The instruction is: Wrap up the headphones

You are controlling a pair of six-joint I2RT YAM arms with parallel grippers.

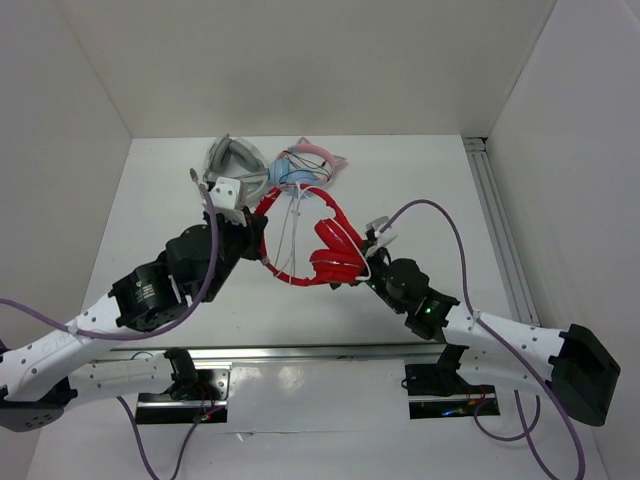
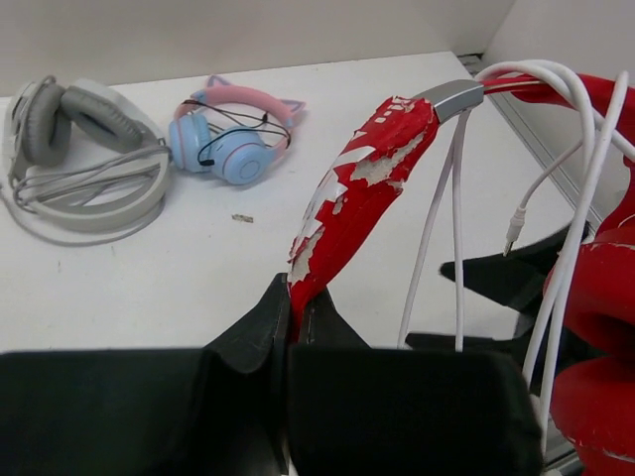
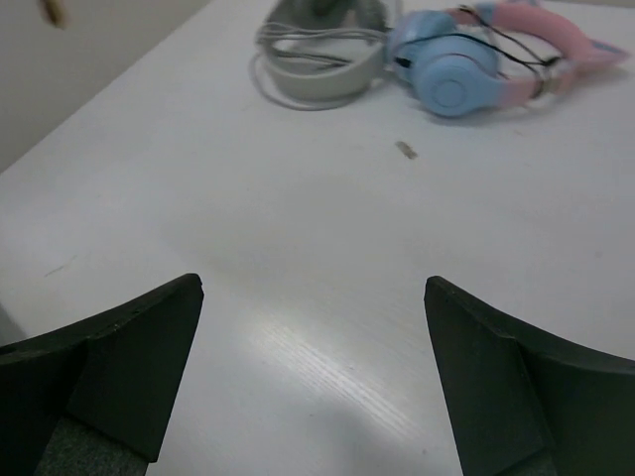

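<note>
The left gripper [image 2: 290, 302] has its fingers pressed shut on the lower end of the headband [image 2: 357, 193] of the headphones [image 1: 335, 255], pinching the peeling red padding. From that grip the band's long axis rises ahead of the gripper and off to its right, up to a silver slider. Further to the gripper's right sit the glossy earcups. The white cable [image 2: 456, 228] is draped over the band near that slider in several loose loops. They hang down ahead and right of the closed fingers, with a plug end dangling free among them. Far ahead and to the left of this gripper, well apart from the work, lie the grey-white headphones [image 2: 84, 164] and the cat-ear headphones [image 2: 233, 144]. The right gripper [image 3: 313, 288] is spread wide and holds nothing, with only bare table [image 3: 248, 218] between its fingers. Its own camera shows neither the red set nor the cable. From above, though, the earcups sit just beside its fingertips, to its left. It is therefore the nearer and only free arm for the slack (the left looks committed to steadying the band). The next winding probably turns on bringing the right gripper's open fingers across to the hanging loops. No brand, label or writing can be read on any of the three headsets.
</note>
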